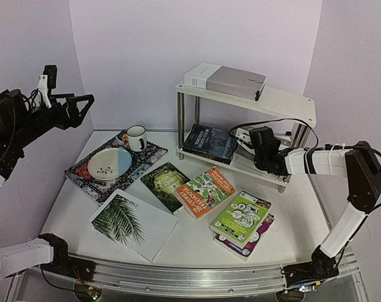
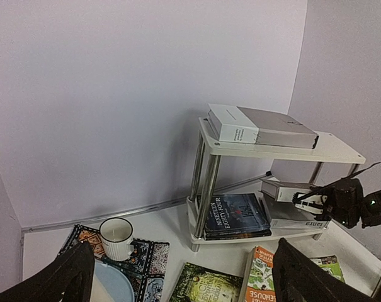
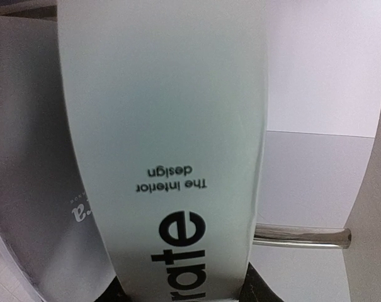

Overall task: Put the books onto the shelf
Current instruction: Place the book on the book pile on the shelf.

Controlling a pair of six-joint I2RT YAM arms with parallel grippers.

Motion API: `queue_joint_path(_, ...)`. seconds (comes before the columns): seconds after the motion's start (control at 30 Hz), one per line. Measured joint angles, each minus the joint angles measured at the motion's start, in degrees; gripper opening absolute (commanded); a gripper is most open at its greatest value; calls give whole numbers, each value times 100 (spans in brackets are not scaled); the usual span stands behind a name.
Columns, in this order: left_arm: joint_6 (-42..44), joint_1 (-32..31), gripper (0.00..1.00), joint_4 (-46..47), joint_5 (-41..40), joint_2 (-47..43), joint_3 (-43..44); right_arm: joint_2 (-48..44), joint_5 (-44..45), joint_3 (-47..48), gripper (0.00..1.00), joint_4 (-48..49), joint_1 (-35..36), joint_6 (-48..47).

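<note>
The right gripper (image 1: pixel 252 139) is partly closed on a white book (image 1: pixel 242 133), clamped across its thickness. This grip is judged to keep the book flat for sliding into the lower tier of the shelf (image 1: pixel 291 104), right of centre, beside the dark book (image 1: pixel 209 143). The left gripper (image 1: pixel 82 102) hangs fully open and empty at upper left, clear of the work. Five loose books (image 1: pixel 206 190) lie on the white table (image 1: pixel 190 242) at lower centre. Plain lilac walls (image 1: pixel 133 50) enclose it.

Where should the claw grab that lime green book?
Probably its left long edge, from the left. The lime green book lies flat on the magenta book, which peeks out at the near right, so that edge seems raised off the table.
</note>
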Motion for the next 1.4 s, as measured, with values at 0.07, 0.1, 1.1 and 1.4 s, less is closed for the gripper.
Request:
queue_joint_path(0.07, 2, 0, 99, 4, 3, -2, -22, -19, 4, -20, 11, -4, 0, -3)
queue_joint_path(0.1, 2, 0, 99, 2, 6, -6, -33, -22, 8, -23, 11, -5, 0, -3)
queue_joint_path(1.1, 4, 0, 100, 98, 136, -56, -302, -392, -420, -9, 83, -2187, 57, 1131)
queue_joint_path(1.4, -3, 0, 99, 102, 134, -199, -303, -392, -956, 511, 94, -3264, 79, 1597)
